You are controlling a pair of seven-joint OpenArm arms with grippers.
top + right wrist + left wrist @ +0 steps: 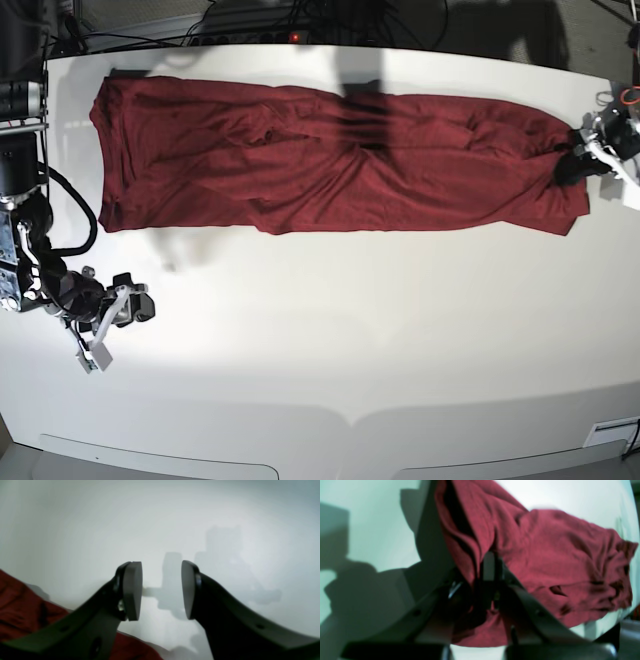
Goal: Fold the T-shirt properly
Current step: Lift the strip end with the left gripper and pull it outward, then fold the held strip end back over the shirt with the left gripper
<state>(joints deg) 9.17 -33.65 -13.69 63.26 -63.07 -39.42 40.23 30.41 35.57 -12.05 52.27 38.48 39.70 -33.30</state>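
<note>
On my base view the near half of the white table [330, 340] is bare worktop. At its left edge I have the right gripper [98, 345] hanging low over the surface, well short of the garment. Through the right wrist camera its two dark round pads [132, 591] stand clearly apart with only white tabletop and their own shadow between them, so those jaws are open and hold nothing. A bit of red cloth shows in the lower left corner of that view, beside the arm but not touching the pads.

Further back, the T-shirt [330, 165] lies along the far edge of the table, stretched in a long band from the far left corner almost to the right edge, wrinkled and bunched through the middle. A dark shadow crosses it near the centre.

At the right edge, the left gripper [580, 155] sits on the shirt's end. In the left wrist camera the T-shirt [545, 562] fabric rises in a fold straight into the left gripper [490, 575], and I see the jaws drawn together on that fold, cloth gathered around them. The picture is blurred, so I cannot make out how much fabric is pinched.
</note>
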